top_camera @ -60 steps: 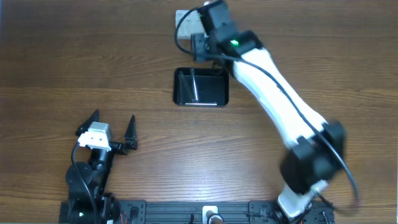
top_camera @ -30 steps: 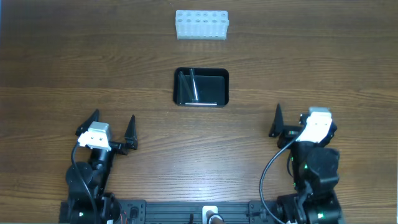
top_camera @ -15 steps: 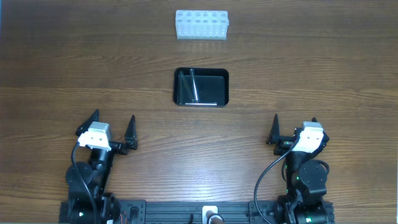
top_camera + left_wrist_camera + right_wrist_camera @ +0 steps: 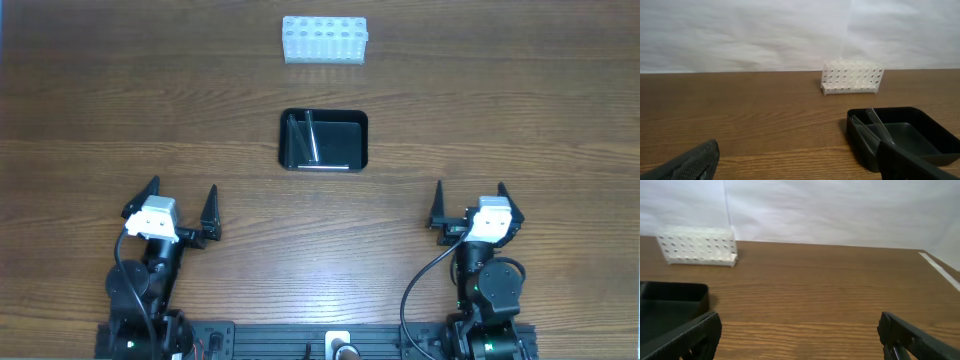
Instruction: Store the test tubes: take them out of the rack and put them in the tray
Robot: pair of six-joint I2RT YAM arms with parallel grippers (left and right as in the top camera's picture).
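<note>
Top view: reads as done or nearly so, with test tubes (image 4: 311, 137) lying in tray (image 4: 364, 140) and nothing spotted in rack (image 4: 325, 40). Left gripper (image 4: 182, 190) and right gripper (image 4: 470, 190) both spread wide, holding nothing, arms folded in, pointing forward. Tray well ahead, between them, rack beyond it.

Left wrist view: test tubes (image 4: 877, 122) inside tray (image 4: 890, 109), ahead toward right-arm side. Rack (image 4: 852, 77) farther off, no tube tops visible.

Right wrist view: tray (image 4: 670, 294) ahead toward left-arm side, rack (image 4: 697, 246) past it.
</note>
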